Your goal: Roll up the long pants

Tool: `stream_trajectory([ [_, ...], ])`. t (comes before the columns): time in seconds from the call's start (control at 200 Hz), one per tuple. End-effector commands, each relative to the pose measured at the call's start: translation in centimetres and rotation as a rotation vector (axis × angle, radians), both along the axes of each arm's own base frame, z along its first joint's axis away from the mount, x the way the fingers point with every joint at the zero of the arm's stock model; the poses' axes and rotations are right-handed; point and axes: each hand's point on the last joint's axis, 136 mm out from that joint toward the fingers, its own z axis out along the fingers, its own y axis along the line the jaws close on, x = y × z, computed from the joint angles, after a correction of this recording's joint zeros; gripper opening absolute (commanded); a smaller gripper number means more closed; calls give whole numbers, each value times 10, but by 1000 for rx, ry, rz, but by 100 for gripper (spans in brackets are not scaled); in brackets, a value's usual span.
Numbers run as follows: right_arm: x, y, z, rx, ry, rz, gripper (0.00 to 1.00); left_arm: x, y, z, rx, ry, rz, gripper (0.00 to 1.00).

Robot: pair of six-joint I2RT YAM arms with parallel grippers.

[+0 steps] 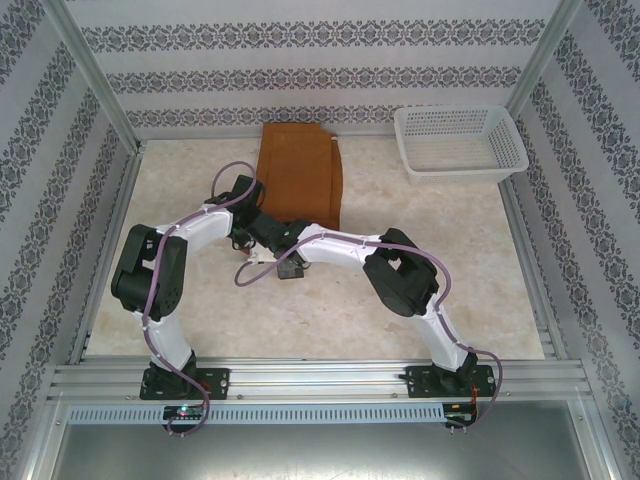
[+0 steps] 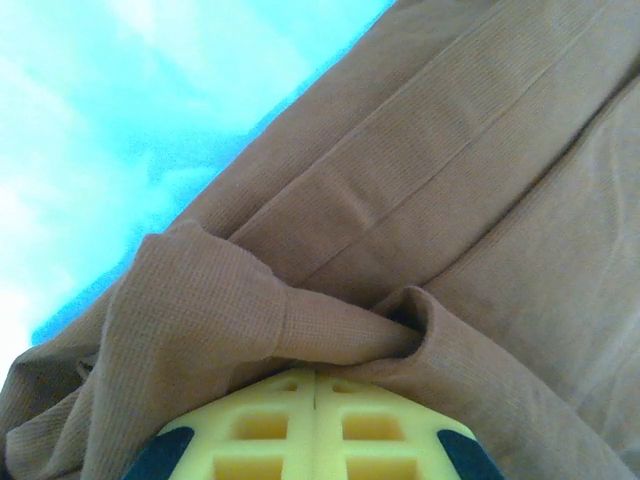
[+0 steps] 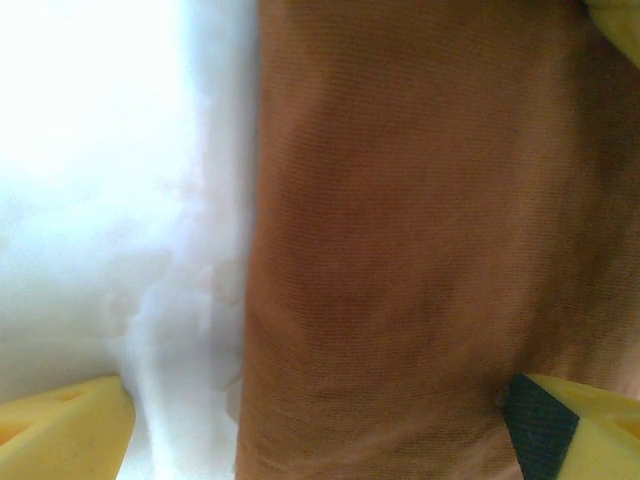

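Plain rust-brown pants [image 1: 300, 170] are laid flat at the far middle of the table [image 1: 400, 290], reaching back to its far edge. Near end's bunched up: a soft ridge of cloth [image 2: 300, 320] is puckered there, the rest is spread smooth.

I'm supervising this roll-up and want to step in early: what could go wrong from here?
1. The left end effector is shut on just a small bunched fold of the long pants; the fold could slip out, or only the top layer might get dragged.
2. The right end effector is open astride the pants' edge, with one finger over bare table; closing there may catch little cloth, so the roll could start lopsided.
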Motion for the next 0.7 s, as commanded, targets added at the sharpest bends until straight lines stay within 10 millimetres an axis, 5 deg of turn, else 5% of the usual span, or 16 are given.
stream_trajectory([
  [0.0,134,-10,88,364,-534,-378,95,-41,-17,-3,-49,110,-62,0],
  [0.18,131,-15,92,378,-545,-407,95,-48,-15,5,-60,94,-51,0],
  [0.535,129,-20,63,341,-484,-408,91,-58,-9,8,-49,92,-42,0],
  [0.634,123,-19,49,334,-412,-381,76,-58,-8,8,-45,92,-39,0],
  [0.694,116,-18,43,346,-356,-368,55,-57,-9,8,-44,91,-40,0],
])
